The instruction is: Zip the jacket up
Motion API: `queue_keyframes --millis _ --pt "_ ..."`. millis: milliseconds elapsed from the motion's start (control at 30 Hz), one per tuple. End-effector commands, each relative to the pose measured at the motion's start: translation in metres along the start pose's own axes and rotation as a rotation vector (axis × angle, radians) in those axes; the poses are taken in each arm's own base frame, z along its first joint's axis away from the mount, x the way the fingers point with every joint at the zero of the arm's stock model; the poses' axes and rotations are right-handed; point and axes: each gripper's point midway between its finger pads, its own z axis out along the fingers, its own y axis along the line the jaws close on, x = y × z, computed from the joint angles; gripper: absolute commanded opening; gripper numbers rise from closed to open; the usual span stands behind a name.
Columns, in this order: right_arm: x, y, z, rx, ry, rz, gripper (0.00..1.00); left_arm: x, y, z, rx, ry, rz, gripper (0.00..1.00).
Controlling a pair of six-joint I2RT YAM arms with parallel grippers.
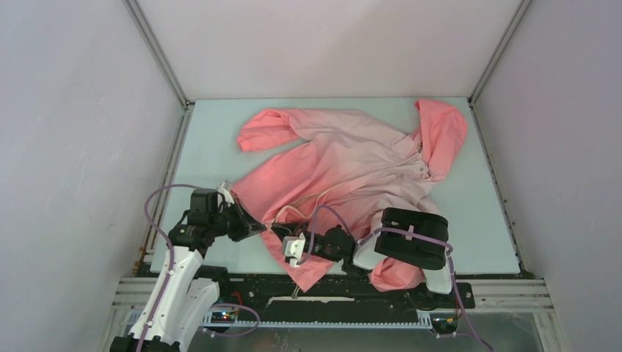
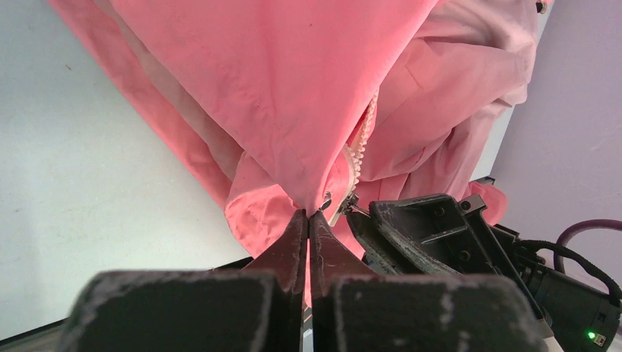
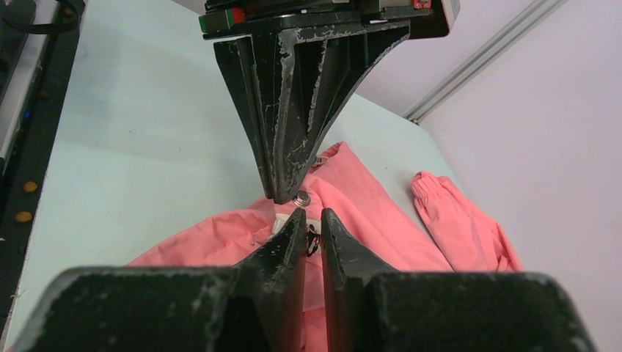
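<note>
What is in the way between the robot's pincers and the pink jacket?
Nothing visible. The left pincer is shut on the hem of the jacket, beside the zipper. The right pincer sits right at that hem too, its tips almost together; whether it grips anything is unclear.

The jacket (image 1: 345, 158) lies across the table (image 1: 213, 147), hood (image 1: 440, 132) far right, sleeve (image 1: 264, 132) far left.
</note>
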Motion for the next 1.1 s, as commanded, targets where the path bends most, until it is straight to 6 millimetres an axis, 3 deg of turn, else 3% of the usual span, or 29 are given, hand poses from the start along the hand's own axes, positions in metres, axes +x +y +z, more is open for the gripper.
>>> queue_keyframes --millis 0,267,333,500,900,1067 --pt "-0.019 -0.015 0.009 0.059 -0.079 0.008 0.16 -0.010 -0.022 -0.012 0.060 -0.025 0.047 0.00" --pt "-0.018 -0.015 0.010 0.062 -0.077 0.011 0.15 -0.010 -0.022 -0.012 0.062 -0.026 0.046 0.00" --pt "-0.019 -0.018 0.011 0.077 -0.075 0.016 0.02 -0.010 -0.019 -0.013 0.039 -0.030 0.035 0.00" --pt "-0.014 -0.050 0.010 0.287 0.014 0.126 0.00 -0.014 -0.002 -0.018 -0.084 -0.054 0.015 0.00" --pt "0.037 -0.071 0.010 0.422 0.307 0.499 0.00 -0.023 0.001 -0.047 -0.179 -0.130 0.070 0.00" --pt "0.019 -0.054 0.019 0.323 0.239 0.528 0.00 -0.028 -0.004 -0.045 -0.143 -0.174 0.046 0.00"
